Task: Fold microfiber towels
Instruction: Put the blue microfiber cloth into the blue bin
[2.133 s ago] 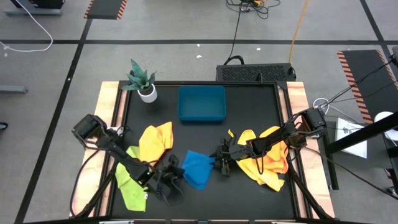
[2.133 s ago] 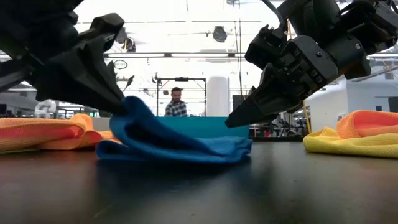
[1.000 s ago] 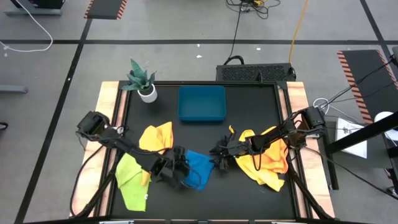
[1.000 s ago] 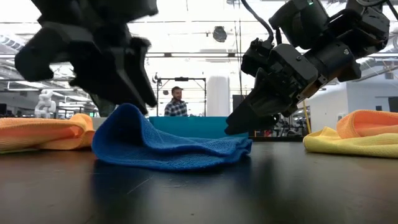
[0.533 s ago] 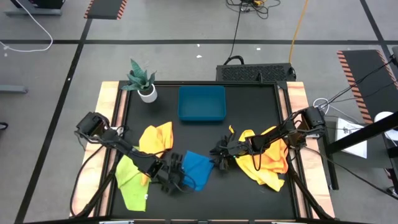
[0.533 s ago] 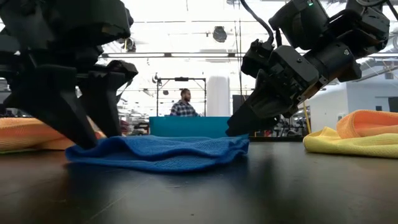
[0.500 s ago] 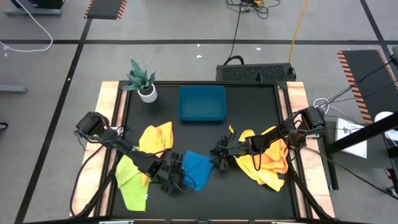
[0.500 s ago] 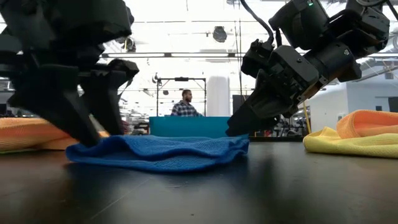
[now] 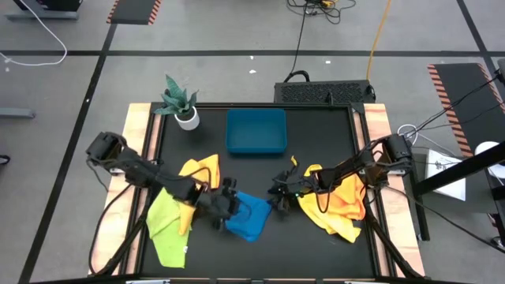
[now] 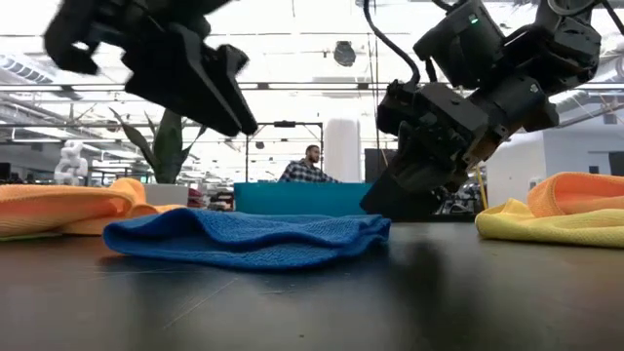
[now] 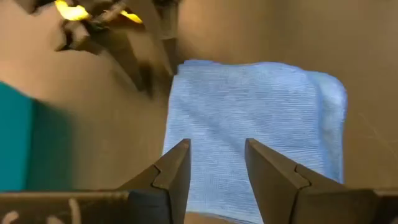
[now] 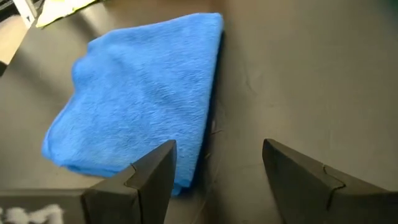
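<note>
While the soft blue microfiber towel [image 9: 246, 216] lies folded flat on the black table [image 9: 316, 252], the hard blue rectangular tray [image 9: 256, 131] behind it looks empty. Beside the towel, the left gripper [image 9: 226, 202] hangs with fingers spread, holding nothing. Across the towel, the right gripper [image 9: 281, 195] gapes too. Only the low view shows a person [image 10: 310, 166] beyond the towel.

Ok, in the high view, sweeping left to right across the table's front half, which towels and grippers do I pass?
Lime green towel → left gripper → blue towel → right gripper → yellow-and-orange towel pile.
</note>
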